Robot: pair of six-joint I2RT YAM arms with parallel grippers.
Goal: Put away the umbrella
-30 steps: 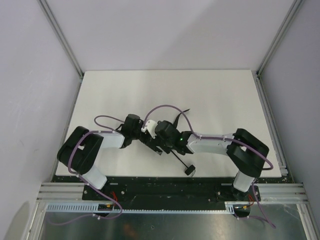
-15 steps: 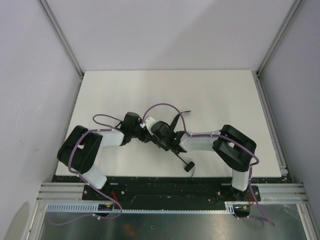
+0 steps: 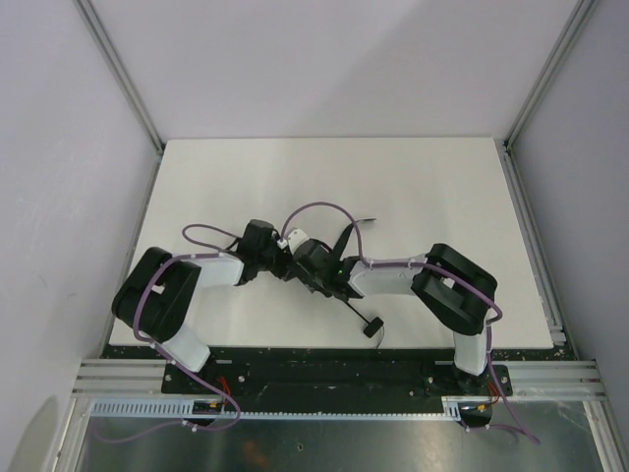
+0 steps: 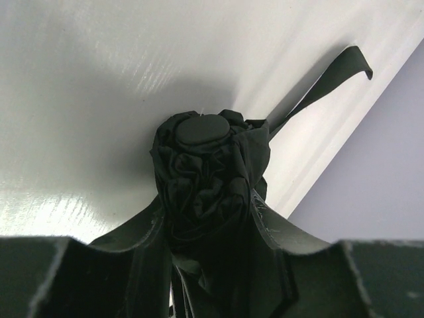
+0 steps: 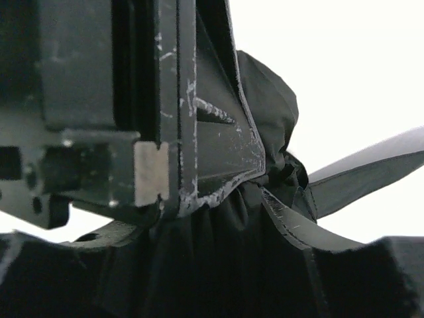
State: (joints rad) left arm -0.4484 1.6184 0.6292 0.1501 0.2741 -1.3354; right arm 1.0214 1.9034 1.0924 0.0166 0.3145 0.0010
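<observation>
The black umbrella [image 3: 339,285] lies near the table's front middle, its canopy bunched between both grippers. Its thin shaft runs to the small knob handle [image 3: 371,329], and its strap [image 3: 359,224] points away. My left gripper [image 3: 278,263] is shut on the canopy's tip end. In the left wrist view the round top cap [image 4: 202,129] and crumpled fabric sit between my fingers [image 4: 142,232], and the strap [image 4: 331,73] trails right. My right gripper [image 3: 314,267] is shut on the canopy fabric [image 5: 225,265], right against the left gripper's body [image 5: 99,99]. One right finger [image 5: 291,225] presses the fabric.
The white table [image 3: 413,187] is walled by pale panels and aluminium posts [image 3: 118,69]. Purple cables [image 3: 319,208] loop over both wrists. The table's front edge [image 3: 295,346] lies just below the handle.
My right arm has lowered its gripper and closed it on the umbrella, up against the left gripper. The handle has shifted slightly back. The left arm has barely moved.
</observation>
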